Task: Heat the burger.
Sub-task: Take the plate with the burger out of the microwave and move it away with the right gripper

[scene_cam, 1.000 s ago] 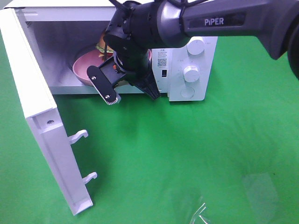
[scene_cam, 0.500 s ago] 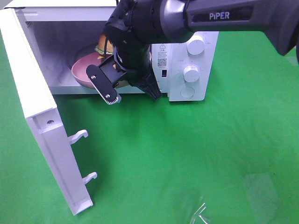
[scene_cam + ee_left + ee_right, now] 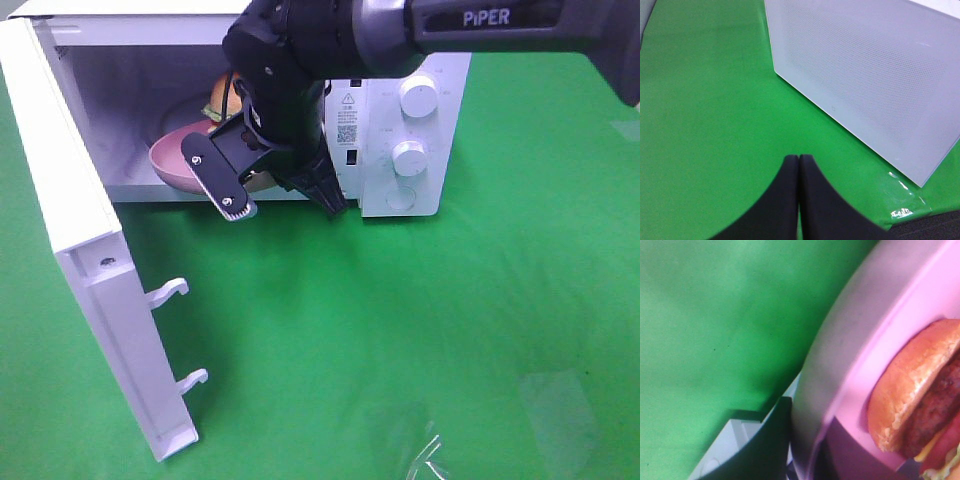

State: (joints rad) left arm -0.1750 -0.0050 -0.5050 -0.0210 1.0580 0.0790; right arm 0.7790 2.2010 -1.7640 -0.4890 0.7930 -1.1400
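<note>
The burger (image 3: 222,100) lies on a round pink plate (image 3: 175,160) inside the open white microwave (image 3: 400,130). My right gripper (image 3: 275,195) reaches across from the right and is shut on the plate's near rim at the oven's opening. Up close in the right wrist view, the burger (image 3: 920,395) shows its golden bun and dark patty on the pink plate (image 3: 880,355). My left gripper (image 3: 799,162) is shut with nothing in it, high over the green cloth beside the microwave door (image 3: 865,75).
The microwave door (image 3: 70,220) stands swung wide at the left, its two latch hooks (image 3: 170,290) pointing toward the middle. Crumpled clear plastic film (image 3: 430,460) lies on the green cloth at the front right. Knobs (image 3: 408,155) sit on the oven's right panel.
The right arm has carried the plate with the burger a little to the left. The door has not moved.
</note>
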